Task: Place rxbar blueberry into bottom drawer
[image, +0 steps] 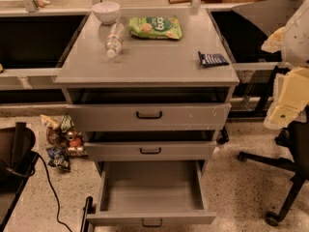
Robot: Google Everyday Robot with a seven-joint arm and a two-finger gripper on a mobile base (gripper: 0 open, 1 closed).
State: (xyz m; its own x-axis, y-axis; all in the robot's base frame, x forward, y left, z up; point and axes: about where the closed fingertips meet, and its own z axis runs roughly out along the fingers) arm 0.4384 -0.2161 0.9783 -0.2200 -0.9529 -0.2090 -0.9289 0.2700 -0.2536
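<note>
The gripper, a pale cream-yellow piece at the end of the white arm, hangs at the right edge of the view, off the side of the cabinet and above a black wheeled office chair; I cannot tell how far open it is or whether it has hold of anything. To its left and a little farther back, the small flat dark navy-blue rxbar blueberry lies near the right edge of the flat grey metal cabinet top, well apart from the gripper. Farther left and back lie a green chip bag, a clear plastic bottle on its side and a white round bowl. Below and to the left of the gripper, the deep grey bottom drawer stands pulled out wide beneath two shallower drawers. Far to the left, crumpled snack packets lie on the speckled floor.
</note>
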